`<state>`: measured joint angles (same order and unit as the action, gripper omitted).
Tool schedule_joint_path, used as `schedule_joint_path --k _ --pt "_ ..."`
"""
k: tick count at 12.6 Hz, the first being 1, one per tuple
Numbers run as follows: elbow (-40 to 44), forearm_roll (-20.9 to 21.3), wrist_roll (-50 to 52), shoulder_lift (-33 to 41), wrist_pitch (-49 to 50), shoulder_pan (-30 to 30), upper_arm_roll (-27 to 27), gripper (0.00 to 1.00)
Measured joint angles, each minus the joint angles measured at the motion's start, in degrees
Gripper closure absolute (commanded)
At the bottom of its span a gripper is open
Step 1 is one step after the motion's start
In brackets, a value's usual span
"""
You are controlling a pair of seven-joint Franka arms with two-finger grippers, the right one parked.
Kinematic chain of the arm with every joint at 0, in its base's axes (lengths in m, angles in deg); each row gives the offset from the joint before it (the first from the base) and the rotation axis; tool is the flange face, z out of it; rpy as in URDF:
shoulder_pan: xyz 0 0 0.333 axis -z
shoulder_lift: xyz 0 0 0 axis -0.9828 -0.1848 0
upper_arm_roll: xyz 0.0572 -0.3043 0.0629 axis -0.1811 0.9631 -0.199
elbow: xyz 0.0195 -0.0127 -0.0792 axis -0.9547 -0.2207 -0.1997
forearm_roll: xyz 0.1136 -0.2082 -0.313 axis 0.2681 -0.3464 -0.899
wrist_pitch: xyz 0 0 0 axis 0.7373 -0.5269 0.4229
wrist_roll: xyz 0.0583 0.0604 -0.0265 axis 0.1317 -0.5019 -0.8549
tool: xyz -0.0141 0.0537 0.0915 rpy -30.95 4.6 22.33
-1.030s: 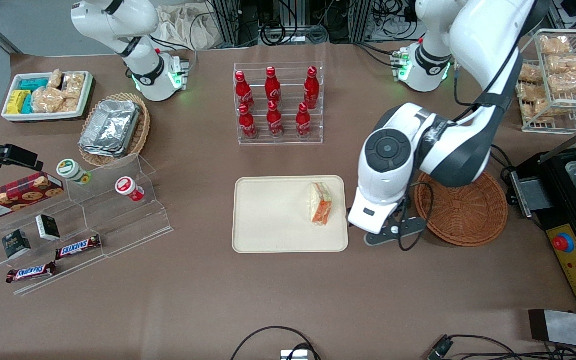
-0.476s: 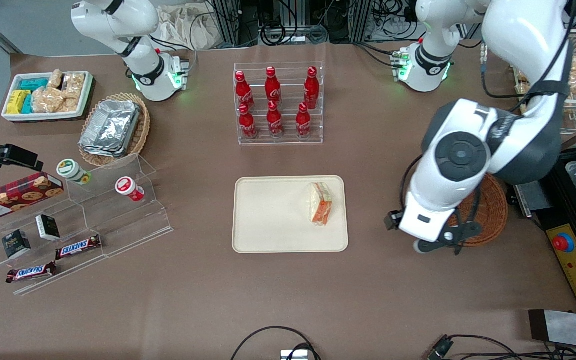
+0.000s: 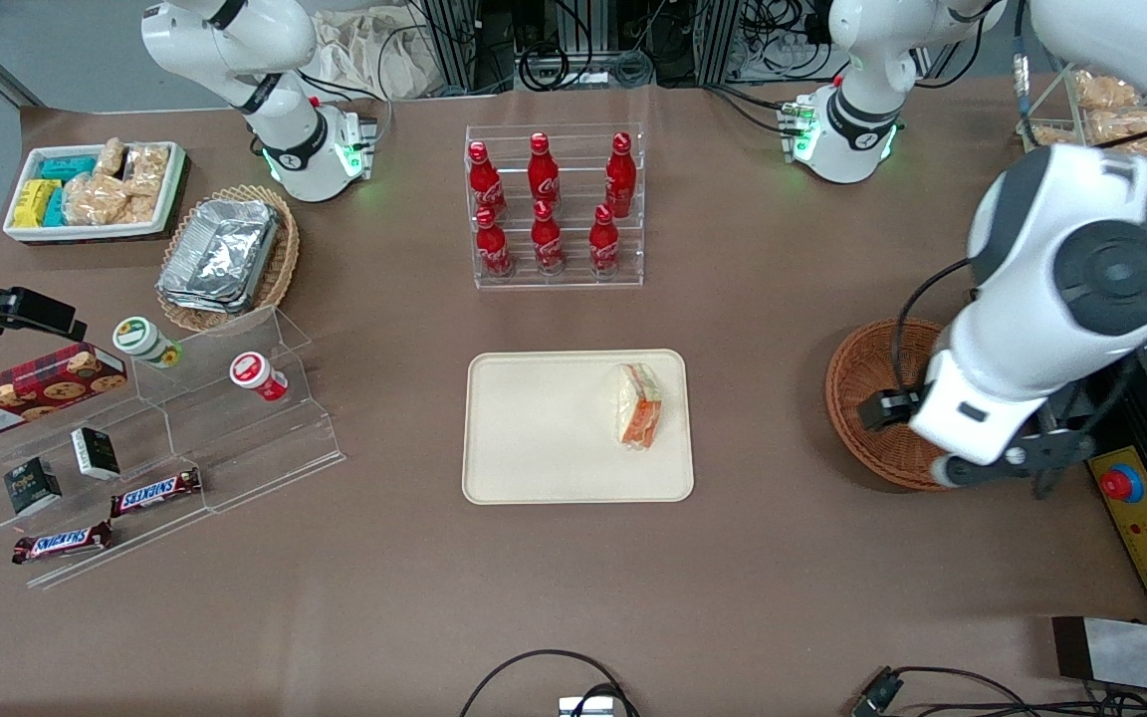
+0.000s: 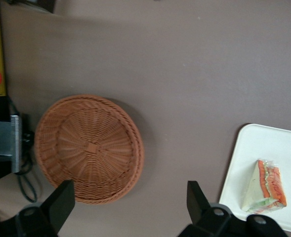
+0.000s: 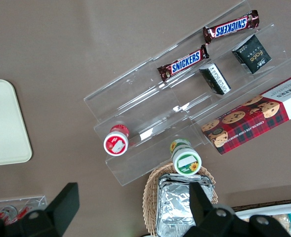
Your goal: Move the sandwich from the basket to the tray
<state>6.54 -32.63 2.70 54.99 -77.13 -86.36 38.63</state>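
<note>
On the tray [image 3: 534,468], near the edge that faces the basket [image 3: 857,373], the sandwich [image 3: 638,406] lies on its side with its orange and green filling showing, so we judge the placing done. Our gripper [image 4: 130,210] hangs high over the surface, above the basket's rim nearest the front camera, its fingers spread wide and holding nothing. The sandwich is well apart from it, off toward the parked arm's end of the surface, with a strip of bare brown surface between tray and basket.

We see little left to spoil, yet some risks stand. If we swing low back toward the tray, a finger could catch the wrap and drag the wedge over the low rim, since it sits close to that edge. If we drop down where we are, we could strike the basket's rim and tip or shove the light wicker. The cable loop at our wrist hangs high above that rim but might snag it if we drop down.
</note>
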Motion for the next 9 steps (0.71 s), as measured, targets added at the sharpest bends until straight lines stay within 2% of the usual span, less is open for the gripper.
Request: schedule_joint_path --k 2,5,9 --pt "-0.4 -3.7 -7.0 3.0 0.9 0.9 -5.8 0.00" --pt "-2.1 -6.9 -17.2 8.1 3.2 4.0 -14.4 0.00" --pt "-6.5 -8.5 -21.6 14.9 4.7 4.5 -18.0 0.00"
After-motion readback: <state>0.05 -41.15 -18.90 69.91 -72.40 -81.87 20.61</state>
